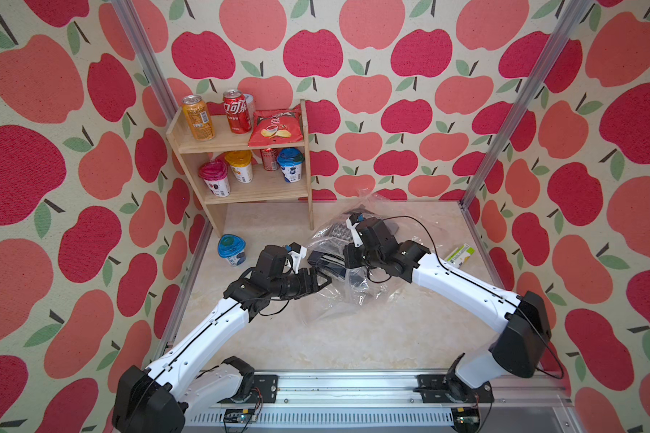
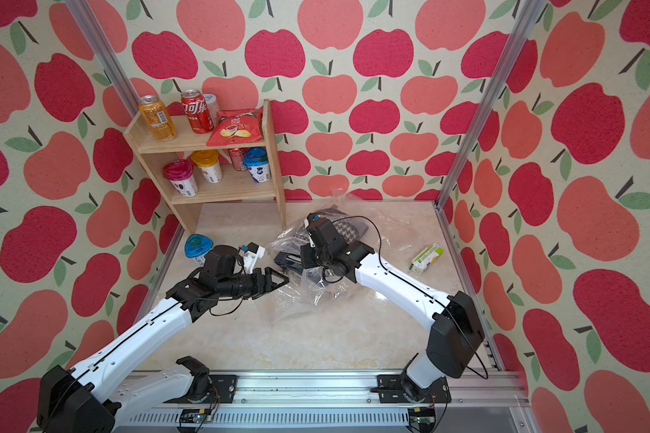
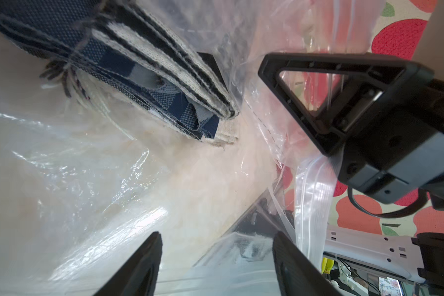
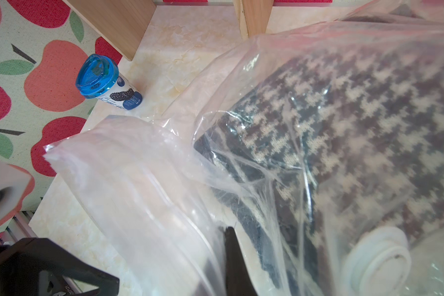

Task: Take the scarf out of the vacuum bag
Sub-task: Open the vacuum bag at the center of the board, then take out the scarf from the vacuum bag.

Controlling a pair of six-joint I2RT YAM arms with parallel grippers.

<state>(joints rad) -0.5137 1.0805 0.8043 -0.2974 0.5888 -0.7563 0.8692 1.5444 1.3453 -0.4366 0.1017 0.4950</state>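
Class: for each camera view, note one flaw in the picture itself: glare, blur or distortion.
Left wrist view: glare streaks on the vacuum bag. Right wrist view: the valve cap is out of focus, the scarf hazy behind film. Both top views: sharp, but the frame posts lean outward.

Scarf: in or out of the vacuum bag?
Mostly in: houndstooth scarf lies under the vacuum bag plastic in the right wrist view; only its striped end pokes out in both top views.

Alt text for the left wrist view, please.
A folded navy, grey and cream striped scarf with fringe lies surrounded by the crinkled clear plastic of the vacuum bag. The left tool faces it, fingers apart and empty; the right tool appears to pinch the bag's edge nearby.
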